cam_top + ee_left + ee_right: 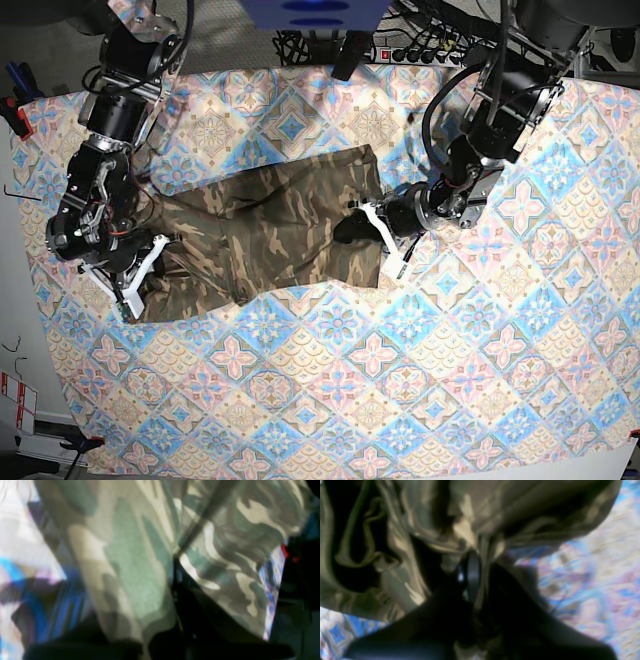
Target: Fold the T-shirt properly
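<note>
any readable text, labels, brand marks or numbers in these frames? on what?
None readable.
T-shirt: camouflage print only, no logo or label showing.
Tablecloth: tile pattern, no lettering.
White tags with red marks at the base view's lower left edge: too small to read.
Both wrist views: too blurred to show any text.

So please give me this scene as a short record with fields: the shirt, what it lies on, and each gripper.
shirt: camouflage T-shirt, spread partly bunched on the table
surface: blue-and-cream tile-patterned tablecloth
left gripper: left gripper shut on the T-shirt, at its edge on the base view's right
right gripper: right gripper shut on the T-shirt, at its end on the base view's left
fold: not yet done
</note>
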